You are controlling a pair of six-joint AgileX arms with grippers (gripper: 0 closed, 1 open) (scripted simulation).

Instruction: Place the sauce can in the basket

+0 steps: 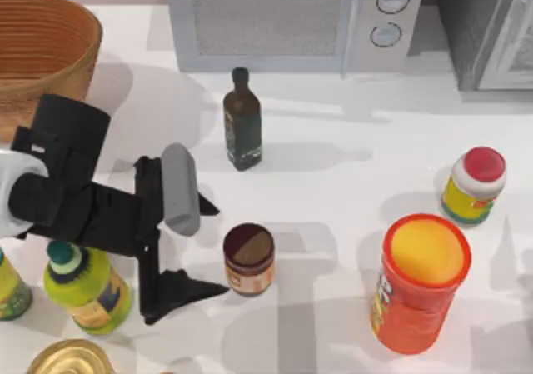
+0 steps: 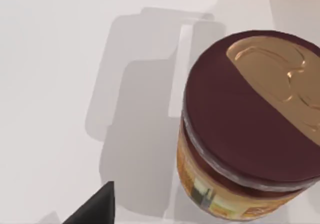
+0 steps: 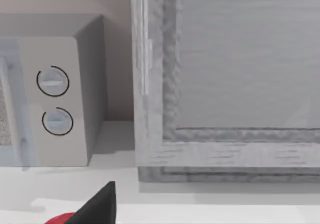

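Top view has our left gripper (image 1: 212, 249) spread wide, empty, lower left; we should straddle the sauce can (image 1: 248, 259) squarely.

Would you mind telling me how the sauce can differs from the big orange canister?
The sauce can is short and small; the orange canister is taller and much wider. The sauce can's top is half maroon, half tan, while the canister's lid is plain yellow. The sauce can sits just beyond the left hand; the canister stands farther right. Both stand upright on the table.
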